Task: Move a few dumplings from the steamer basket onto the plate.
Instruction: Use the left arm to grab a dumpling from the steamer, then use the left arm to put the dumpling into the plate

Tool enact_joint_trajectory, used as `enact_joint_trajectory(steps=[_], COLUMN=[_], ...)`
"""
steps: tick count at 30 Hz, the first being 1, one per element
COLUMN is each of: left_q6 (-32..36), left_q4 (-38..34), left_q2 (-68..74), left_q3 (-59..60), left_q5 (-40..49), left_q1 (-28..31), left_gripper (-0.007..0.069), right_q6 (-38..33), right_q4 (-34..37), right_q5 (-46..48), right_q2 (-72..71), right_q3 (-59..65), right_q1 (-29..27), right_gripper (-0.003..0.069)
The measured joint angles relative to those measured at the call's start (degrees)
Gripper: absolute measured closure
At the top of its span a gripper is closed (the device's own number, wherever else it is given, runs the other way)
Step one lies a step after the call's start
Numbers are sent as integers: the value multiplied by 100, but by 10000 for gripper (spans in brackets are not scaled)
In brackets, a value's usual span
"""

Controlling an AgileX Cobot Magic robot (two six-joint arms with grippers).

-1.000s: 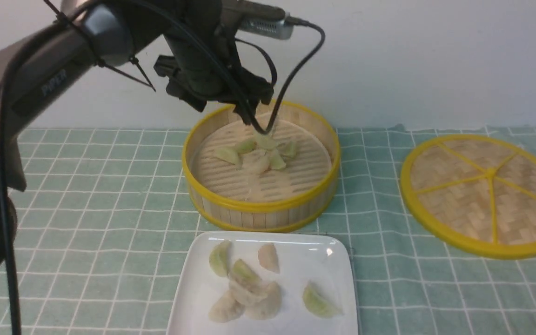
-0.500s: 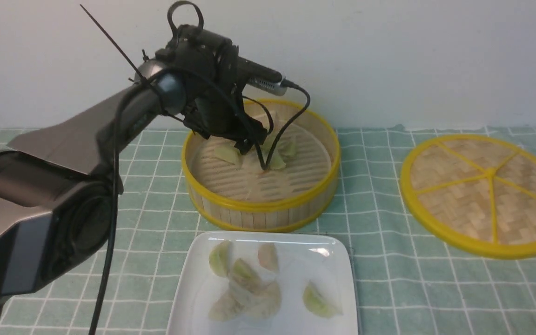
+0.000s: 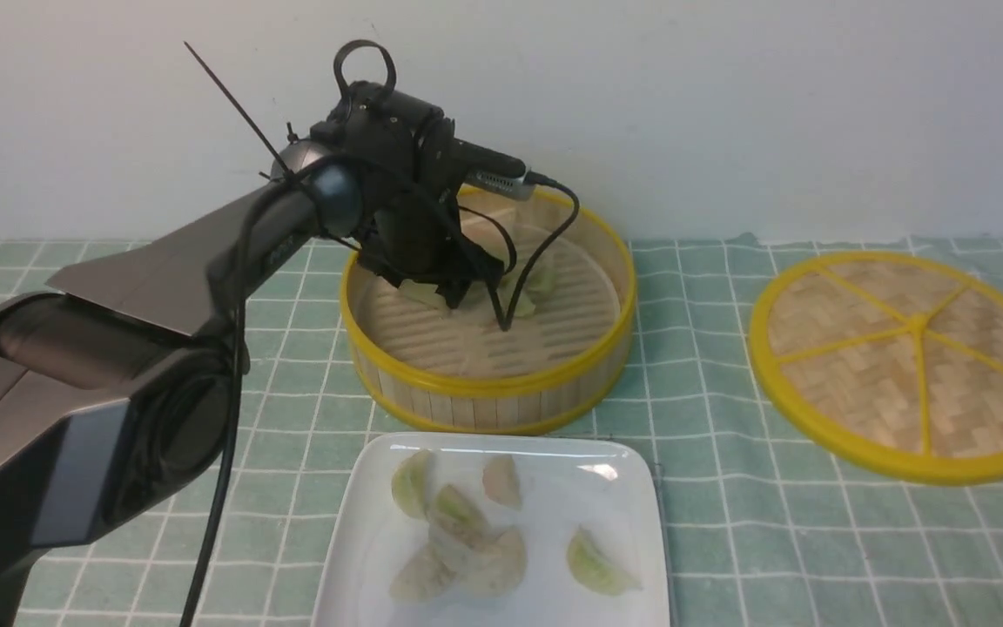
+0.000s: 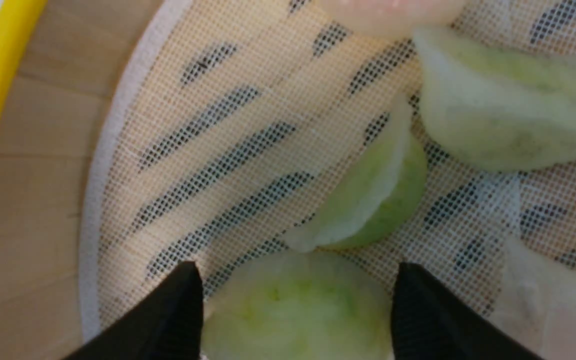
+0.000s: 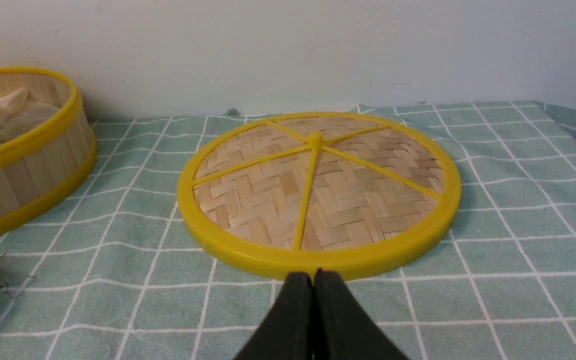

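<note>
1. The left arm reaches down into the steamer basket (image 3: 486, 407), which stands on the green checked worktop (image 3: 728, 540) near the back wall.
2. The left claw (image 3: 460, 294) is spread, and in the left wrist view its two black fingers (image 4: 168, 315) stand on either side of a pale green dumpling (image 4: 293, 310) lying on the basket's mesh-lined floor. Whether the fingers press that dumpling cannot be told.
3. Just beyond it lies a second green dumpling (image 4: 373, 200), with a larger pale one (image 4: 508, 125) beside that.
4. In the front view, a few more dumplings in the basket (image 3: 541, 280) show past the claw.
5. The plate (image 3: 501, 442) sits just in front of the basket, nearer the robot, and carries seven dumplings on the plate (image 3: 458, 522), most in a loose cluster and one green one apart.
6. The right claw (image 5: 313, 276) is pressed together and holds nothing, low over the worktop just in front of the woven lid (image 3: 906, 361), which lies flat to the basket's right.
</note>
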Motion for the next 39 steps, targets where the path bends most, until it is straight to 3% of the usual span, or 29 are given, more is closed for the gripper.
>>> enact_joint_trajectory(steps=[14, 20, 24, 30, 35, 39], left_q6=[34, 322, 335, 282, 141, 135], left_q4=[-254, -973, -1208, -1298, -1339, -1367], left_q2=[-1297, -2661, -3483, -4749, -4807, -4468], left_q3=[22, 447, 1572, 4383, 6014, 6375], left_q5=[1140, 1213, 1213, 1056, -35, -535], left_q1=[7, 1, -143, -982, -1667, -1841], left_gripper=[198, 198, 198, 198, 198, 198], right_q6=[-36, -36, -36, -42, -42, -42], right_q4=[-4, -4, -4, -4, -4, -4], right_q5=[0, 0, 0, 0, 0, 0], right_q2=[0, 0, 0, 0, 0, 0], right_q3=[0, 0, 0, 0, 0, 0], right_q1=[0, 0, 0, -5, -5, -5], right_gripper=[673, 673, 673, 673, 673, 673])
